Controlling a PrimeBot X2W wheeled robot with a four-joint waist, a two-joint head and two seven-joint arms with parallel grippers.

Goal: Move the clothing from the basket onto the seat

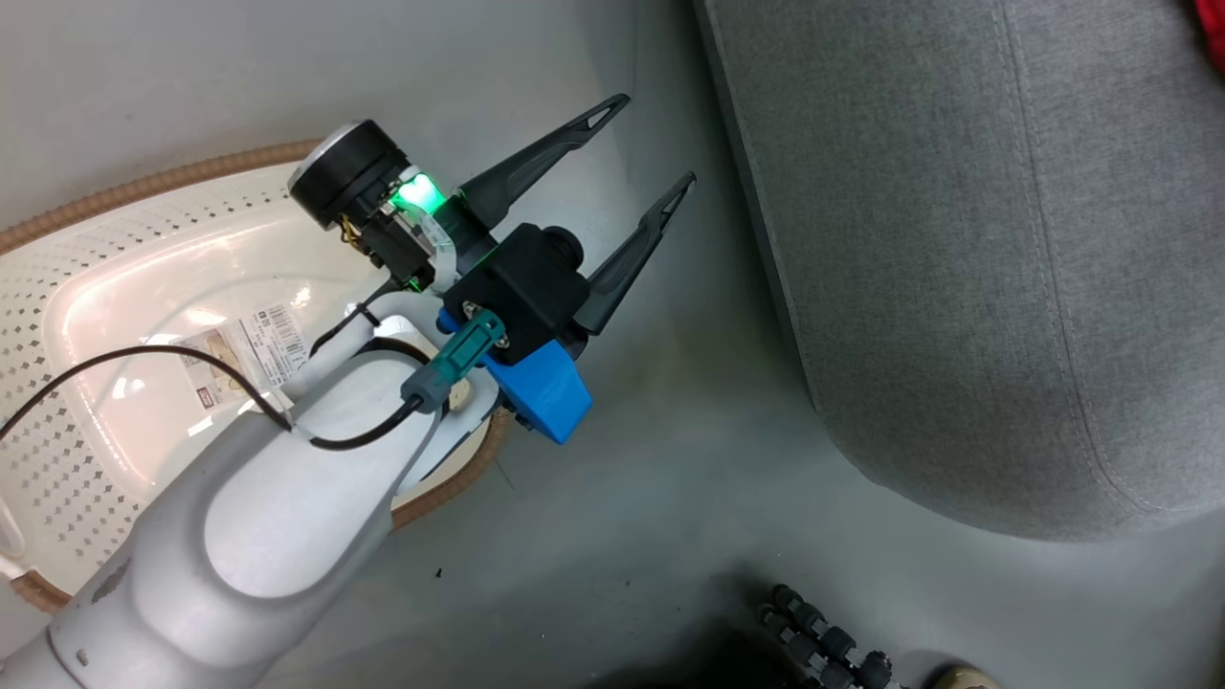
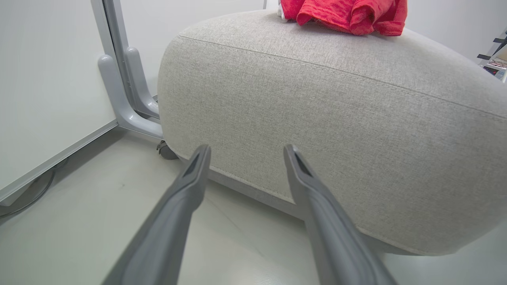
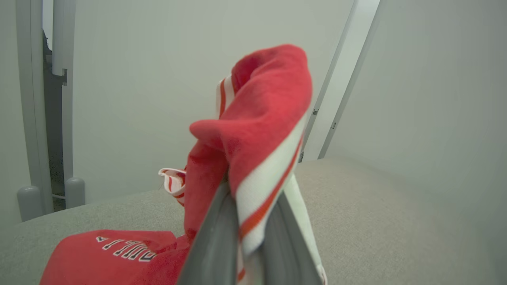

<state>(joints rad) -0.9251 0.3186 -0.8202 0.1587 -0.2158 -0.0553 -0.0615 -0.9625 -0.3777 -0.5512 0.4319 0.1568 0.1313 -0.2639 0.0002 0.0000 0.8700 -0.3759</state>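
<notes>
Leftmost, on the floor (image 1: 670,498): basket (image 1: 144,182), a printed label (image 1: 258,354) lying on its bottom. Just past its right rim, over the floor and short of the seat (image 1: 957,239): left gripper (image 1: 657,139), fingers spread wide, gripping nothing, tips aimed at the seat's rounded side. Up on the seat's top, near its far edge: red clothing (image 2: 348,16) in a crumpled heap. Rightmost, above the seat top: right gripper (image 3: 253,206), clamped tight on the striped garment (image 3: 269,118), folds draping over the fingers. Beneath, lying on the seat, a red garment (image 3: 107,257) with white lettering.
</notes>
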